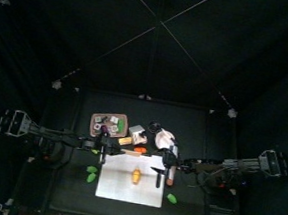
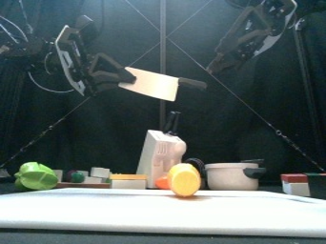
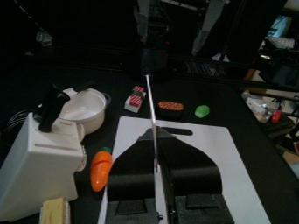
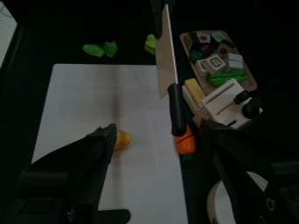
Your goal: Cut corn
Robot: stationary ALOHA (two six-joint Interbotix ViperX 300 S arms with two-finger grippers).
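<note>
**Yellow corn waits on the board, cleaver held above it**

Yellow corn (image 2: 185, 179) sits nearest to me on the white cutting board (image 2: 152, 212), close to the board's middle; from the right wrist camera I see it as a small stub (image 4: 119, 136) with bare board all round it. Green pieces (image 1: 91, 174) lie off the board's left edge, and another green piece (image 1: 171, 198) lies just off its right edge. Behind the corn, an orange carrot-like piece (image 3: 101, 169) lies beside a white knife block (image 2: 160, 157), with a small white pot (image 2: 234, 175) to the right of that. Farther left on the table I see a tray of small boxed items (image 1: 108, 125).

My left gripper (image 3: 158, 188) is clenched on the blade end of a cleaver (image 2: 152, 84), whose broad blade hangs level in the air above the board, well clear of the corn. My right gripper (image 4: 158, 179) hovers over the board with its jaws spread wide and nothing between them.
</note>
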